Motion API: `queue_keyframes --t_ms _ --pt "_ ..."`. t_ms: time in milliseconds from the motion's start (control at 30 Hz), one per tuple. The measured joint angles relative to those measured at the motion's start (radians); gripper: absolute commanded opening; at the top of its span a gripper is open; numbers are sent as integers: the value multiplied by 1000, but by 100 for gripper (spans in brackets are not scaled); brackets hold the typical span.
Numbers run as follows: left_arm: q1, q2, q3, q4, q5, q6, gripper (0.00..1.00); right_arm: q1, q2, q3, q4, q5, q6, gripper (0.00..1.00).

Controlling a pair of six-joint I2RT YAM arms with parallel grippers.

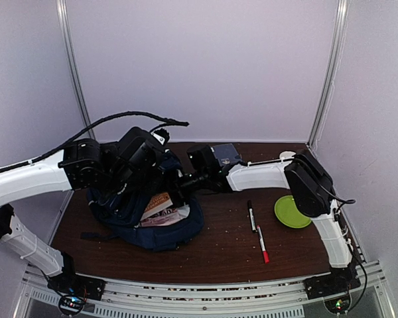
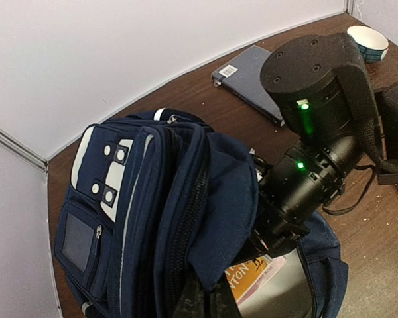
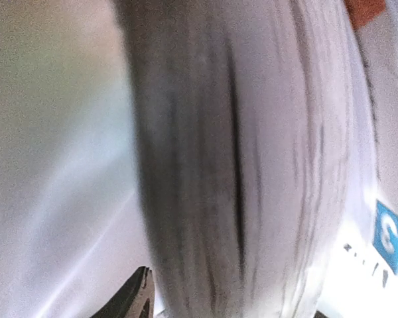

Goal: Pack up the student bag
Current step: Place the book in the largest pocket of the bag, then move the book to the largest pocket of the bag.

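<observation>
Student bag (image 2: 152, 199) gapes around right pincer (image 2: 268, 238), flap pinched by left pincer (image 2: 200, 299).

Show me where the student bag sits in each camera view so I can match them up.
Top external: student bag lies left of centre, in the lower middle of the frame.
Left wrist: it fills the left and centre, its white patch at the left.
Right wrist: not recognisable; a blurred pale surface fills the frame.
Shared landmark: the dark notebook behind the bag, seen top right of centre in the left wrist view.
</observation>
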Motion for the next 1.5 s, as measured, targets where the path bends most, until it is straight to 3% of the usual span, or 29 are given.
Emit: queue_keyframes --t_ms 267,467,600,833,933,1067,1100,1367,1500 --pt "2 -6 -15 0 -5 -21 0 20 -74 2 -304 125 -243 66" --pt "8 -24 -26 1 -13 -21 0 38 -77 128 -575 299 -537 67" --pt "11 -48 -40 8 -16 -21 0 40 -102 135 -621 334 -677 69" --pt "17 -84 -78 16 -14 -20 0 42 -304 -194 -517 322 -870 69" --pt "17 -88 -81 21 -11 -20 0 41 -414 -300 -489 351 -984 54" --pt "18 -88 -86 26 -10 -19 0 46 -530 -378 -442 386 -1163 6" --pt "18 -88 -86 29 -8 -19 0 48 -547 -389 -435 394 -1209 0" --pt "18 -88 -86 30 -3 -20 0 113 -508 -374 -413 465 -1496 0" --pt "18 -88 -86 30 2 -20 0 127 -420 -315 -410 487 -1553 0"
